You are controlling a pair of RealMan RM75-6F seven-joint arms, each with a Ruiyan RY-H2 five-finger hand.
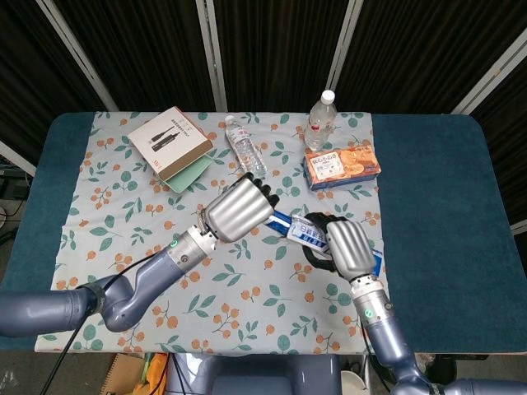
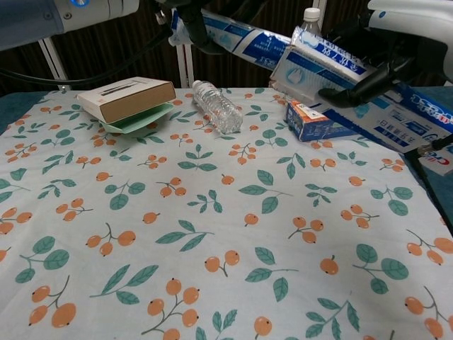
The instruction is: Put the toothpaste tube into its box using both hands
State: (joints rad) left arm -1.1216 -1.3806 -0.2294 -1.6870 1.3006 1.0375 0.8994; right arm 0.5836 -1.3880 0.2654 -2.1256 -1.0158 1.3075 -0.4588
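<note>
Toothpaste tube (image 1: 282, 221) hangs above the cloth (image 1: 99, 214) in the head view, grasped at its tail end by the left hand (image 1: 239, 210), whose fingers wrap over it; only a short blue-and-white stretch shows between the two hands. Its front end meets the open mouth of the box (image 1: 311, 233), which the right hand (image 1: 350, 247) grips from above, the far end of the box poking out past the hand on the right. Behind them on the cloth lie a brown box (image 1: 169, 140) on a green pad (image 1: 191, 171), a small bottle (image 1: 245, 149) on its side, an upright bottle (image 1: 321, 120) and a cracker box (image 1: 341, 166) just in front of it. The table (image 1: 436, 214) is blue beyond the cloth. In the chest view the tube (image 2: 233, 35) slants down from upper left to right, and its lower end sits at the mouth of the box (image 2: 333, 67); how far it is inside I cannot tell. Dark fingers (image 2: 364, 83) of the right hand curl under the box, clamping it. The left hand (image 2: 185, 8) is mostly cut off by the top edge, clasping the tube's tail. Below, the lying bottle (image 2: 216, 106), the brown box (image 2: 127, 98) and the cracker box (image 2: 311, 122) rest on the cloth (image 2: 212, 234).
</note>
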